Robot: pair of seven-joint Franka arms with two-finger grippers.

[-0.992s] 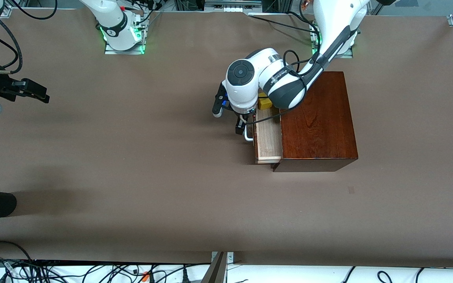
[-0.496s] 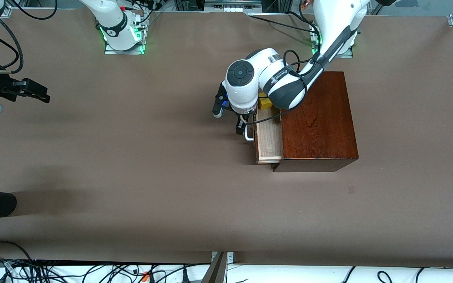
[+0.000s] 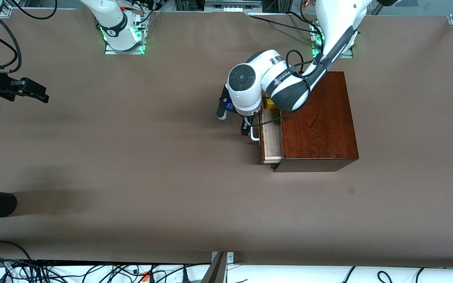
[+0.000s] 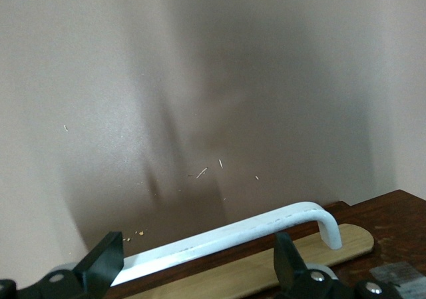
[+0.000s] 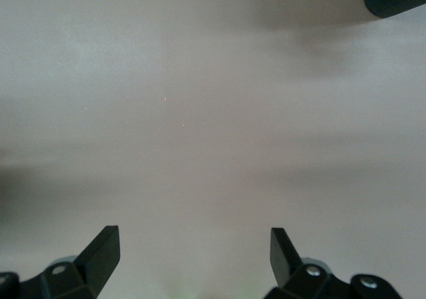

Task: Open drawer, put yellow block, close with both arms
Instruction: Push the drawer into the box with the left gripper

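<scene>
Now partly shut, the drawer of the mahogany box shows a narrower strip of pale tray than it did a second ago — its front and white handle have slid toward the box. The left gripper rides at that handle, which has shifted with it; in the left wrist view its fingers stand apart, one to each side of the handle's bar, not clamped on it. The yellow block lies in the tray at the end farther from the front camera, mostly hidden under the left arm's wrist.

The block being inside, the task looks to be in its closing stage, with the push seemingly done by the left arm alone so far. The right gripper waits well away over bare table at the right arm's end, fingers spread and holding nothing — the two-armed close the task asks for has not yet taken shape.
</scene>
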